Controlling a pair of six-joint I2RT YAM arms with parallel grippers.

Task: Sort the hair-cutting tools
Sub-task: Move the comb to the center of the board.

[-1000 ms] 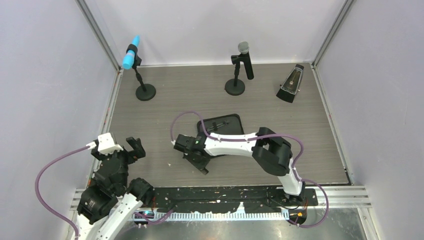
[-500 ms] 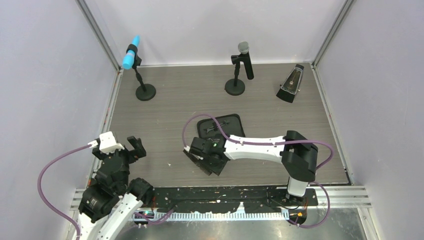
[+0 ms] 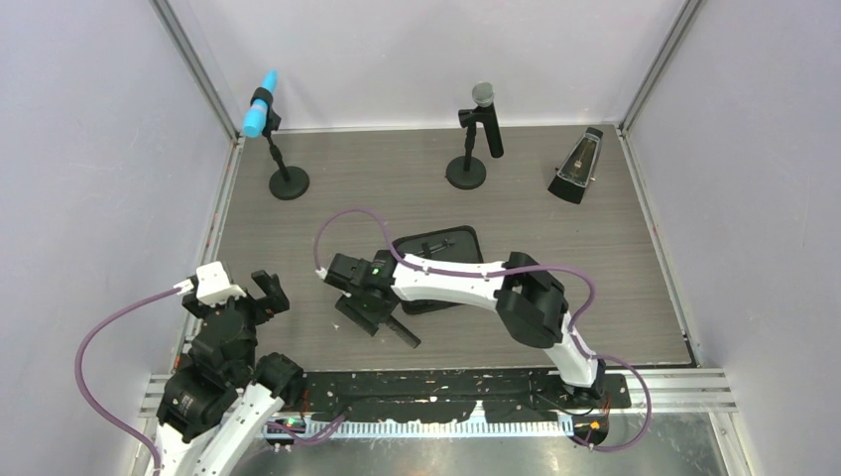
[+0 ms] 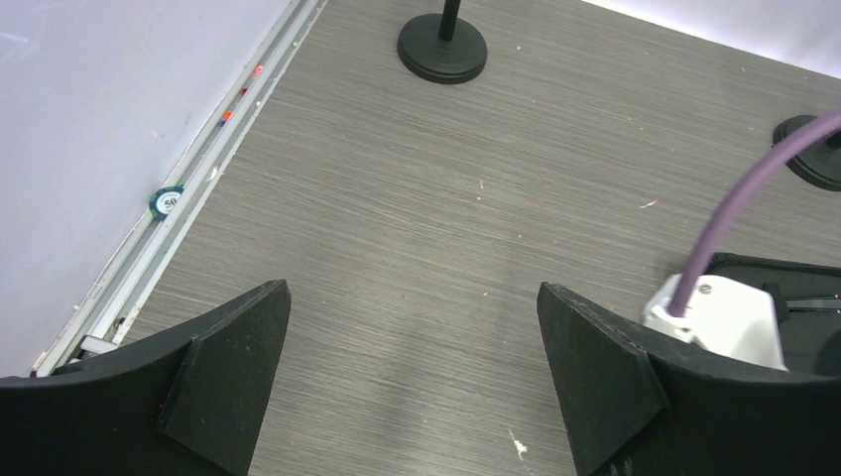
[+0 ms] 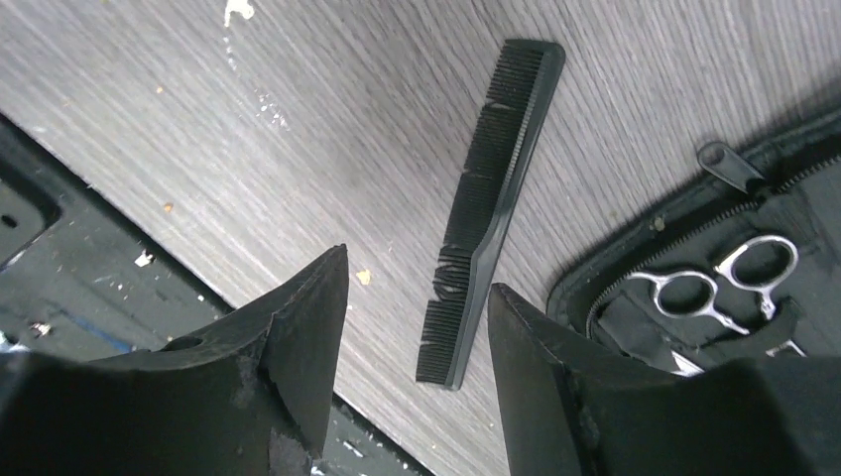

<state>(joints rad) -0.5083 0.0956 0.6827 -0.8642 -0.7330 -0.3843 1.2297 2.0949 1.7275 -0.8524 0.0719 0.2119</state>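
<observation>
lying flat on the table, the comb (image 5: 491, 213) has its near end between the parted fingers of the right gripper (image 5: 417, 273), held by neither; its long axis runs ahead, out from the jaws. the zip case (image 5: 635, 253) holding scissors (image 5: 714, 283) sits to the right. the left gripper (image 4: 412, 293), wide open and empty, is well apart.

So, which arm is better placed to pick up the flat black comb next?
Right. The right hand hangs over the flat black comb, fingers open either side; the left hand sits far off near the left edge of the grey wood-grain table.
</observation>
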